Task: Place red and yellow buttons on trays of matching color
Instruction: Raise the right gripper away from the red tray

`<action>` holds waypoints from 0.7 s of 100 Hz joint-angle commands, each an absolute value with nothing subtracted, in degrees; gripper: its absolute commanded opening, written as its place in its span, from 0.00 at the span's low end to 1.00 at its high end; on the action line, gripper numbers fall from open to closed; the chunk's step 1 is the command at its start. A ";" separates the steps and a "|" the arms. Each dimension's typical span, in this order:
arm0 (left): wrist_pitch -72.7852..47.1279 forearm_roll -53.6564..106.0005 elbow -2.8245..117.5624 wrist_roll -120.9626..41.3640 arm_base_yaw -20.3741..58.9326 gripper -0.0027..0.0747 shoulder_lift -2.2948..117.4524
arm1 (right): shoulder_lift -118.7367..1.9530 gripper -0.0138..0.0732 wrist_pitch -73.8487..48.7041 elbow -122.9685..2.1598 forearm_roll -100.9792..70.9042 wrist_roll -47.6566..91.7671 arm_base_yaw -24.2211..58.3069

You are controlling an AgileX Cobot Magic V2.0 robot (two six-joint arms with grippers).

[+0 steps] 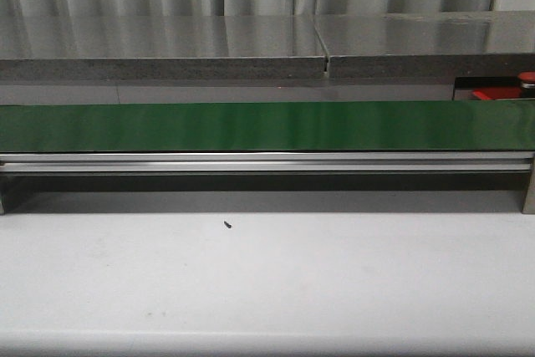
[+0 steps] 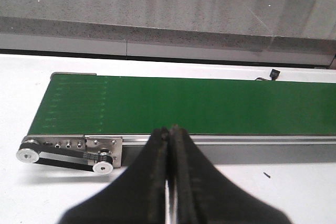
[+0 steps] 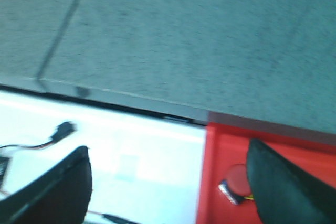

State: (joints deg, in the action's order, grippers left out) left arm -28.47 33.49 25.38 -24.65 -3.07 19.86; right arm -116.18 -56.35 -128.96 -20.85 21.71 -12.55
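Observation:
A red tray (image 3: 226,145) lies beside the grey counter in the right wrist view. A small red button (image 3: 239,176) with a blue-and-white base rests inside it, next to the right finger. My right gripper (image 3: 169,148) is open and empty, its fingers straddling the tray's edge and the white table. A bit of the red tray (image 1: 493,94) shows at the far right behind the belt in the front view. My left gripper (image 2: 169,130) is shut and empty, in front of the green belt (image 2: 199,106). No yellow button or yellow tray is in view.
The long green conveyor belt (image 1: 267,125) spans the table on an aluminium frame. A grey stone counter (image 1: 251,43) runs behind it. A tiny black speck (image 1: 227,225) lies on the white table. A black connector with wires (image 3: 63,129) lies near the right gripper.

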 commanded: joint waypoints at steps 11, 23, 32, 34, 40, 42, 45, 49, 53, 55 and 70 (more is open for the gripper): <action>-24.93 35.01 26.89 -24.60 -2.62 0.01 20.26 | -104.93 0.84 -56.02 -125.87 -22.27 22.60 -8.95; -24.93 35.01 26.89 -24.60 -2.62 0.01 20.26 | -98.36 0.84 -55.64 -120.18 -22.32 22.60 -7.87; -24.93 35.01 26.89 -24.60 -2.62 0.01 20.26 | -92.39 0.84 -54.67 -113.78 -22.32 22.60 -7.62; -24.93 35.01 26.89 -24.60 -2.62 0.01 20.26 | -90.94 0.84 -54.24 -112.03 -22.32 22.60 -7.62; -24.93 35.01 26.89 -24.60 -2.62 0.01 20.26 | -86.70 0.84 -52.45 -106.77 -22.25 22.60 -7.62; -24.93 35.01 26.89 -24.60 -2.62 0.01 20.26 | -85.04 0.84 -51.64 -104.62 -22.19 22.66 -7.62; -24.93 35.01 26.89 -24.60 -2.62 0.01 20.26 | -82.74 0.84 -50.51 -101.58 -21.92 22.86 -7.62; -24.93 35.01 26.89 -24.60 -2.62 0.01 20.26 | -79.22 0.84 -48.68 -96.77 -21.91 23.28 -7.62; -24.93 35.01 26.89 -24.60 -2.62 0.01 20.26 | -75.61 0.84 -46.87 -91.76 -21.91 23.35 -7.62; -24.93 35.01 26.89 -24.60 -2.62 0.01 20.26 | -73.78 0.84 -46.04 -89.26 -21.91 23.52 -7.62; -24.93 35.01 26.89 -24.60 -2.62 0.01 20.26 | -61.66 0.84 -42.61 -72.50 -21.91 23.71 -7.62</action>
